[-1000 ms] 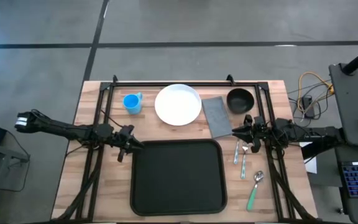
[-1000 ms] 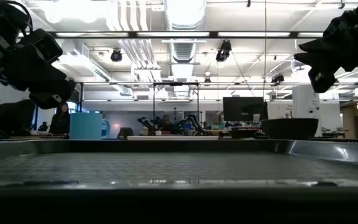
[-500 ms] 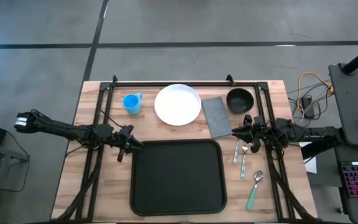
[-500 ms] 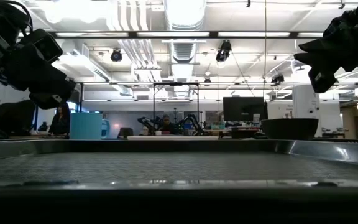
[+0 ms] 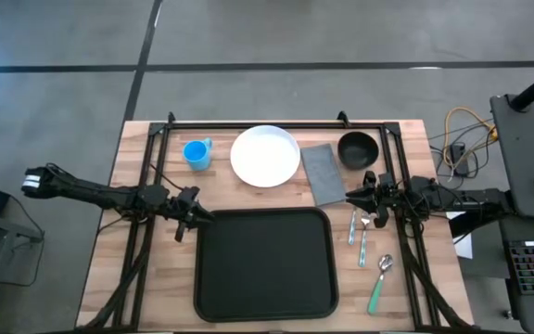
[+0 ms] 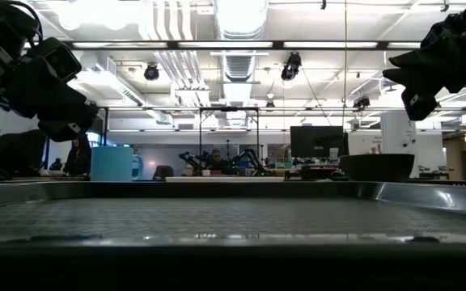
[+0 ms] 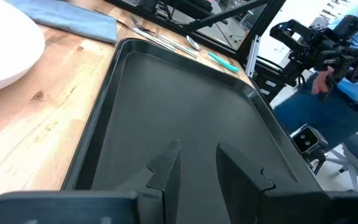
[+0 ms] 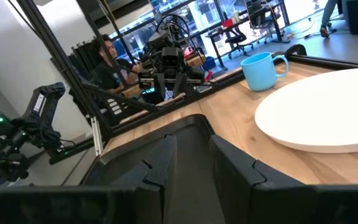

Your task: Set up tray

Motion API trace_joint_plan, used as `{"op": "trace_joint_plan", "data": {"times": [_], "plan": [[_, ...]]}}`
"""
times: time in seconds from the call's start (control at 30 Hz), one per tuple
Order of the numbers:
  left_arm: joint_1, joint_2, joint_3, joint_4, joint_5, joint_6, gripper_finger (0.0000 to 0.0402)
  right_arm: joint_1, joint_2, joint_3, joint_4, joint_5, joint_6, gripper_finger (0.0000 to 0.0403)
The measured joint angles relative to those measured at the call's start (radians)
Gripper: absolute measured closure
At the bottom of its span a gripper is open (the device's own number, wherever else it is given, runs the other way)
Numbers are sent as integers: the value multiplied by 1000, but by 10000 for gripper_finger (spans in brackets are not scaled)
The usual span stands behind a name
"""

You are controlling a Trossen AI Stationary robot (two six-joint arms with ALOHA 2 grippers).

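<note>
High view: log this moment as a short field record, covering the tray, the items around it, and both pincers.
tray: black tray, nothing on it, at the table's near middle
behind tray: blue cup, white plate, grey napkin, black bowl
right of tray: fork, knife, green-handled spoon
left pincer: at the tray's far left corner, slightly open, holding nothing
right pincer: beside the napkin, above the cutlery, slightly open, holding nothing

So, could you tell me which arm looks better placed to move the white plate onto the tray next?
Probably the left. The left hand hovers at the tray's far left corner, with bare wood between it and the white plate. The right hand would have to reach across the grey napkin.
</note>
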Motion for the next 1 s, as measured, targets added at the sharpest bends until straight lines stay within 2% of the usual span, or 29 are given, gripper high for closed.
{"op": "trace_joint_plan", "data": {"times": [0.07,0.2,0.3,0.37,0.57,0.8,1.0], "plan": [[0,0,0,0,0,0,317,0,0,0,4,-2,30,316],[0,0,0,0,0,0,317,0,0,0,10,7,227,316],[0,0,0,0,0,0,317,0,1,0,23,98,363,316],[0,0,0,0,0,0,317,0,10,0,20,119,432,316],[0,0,0,0,0,0,317,0,92,0,23,100,615,316],[0,0,0,0,0,0,317,-4,213,0,132,116,751,317],[0,0,0,-1,0,16,317,-4,273,0,257,218,784,316]]}}
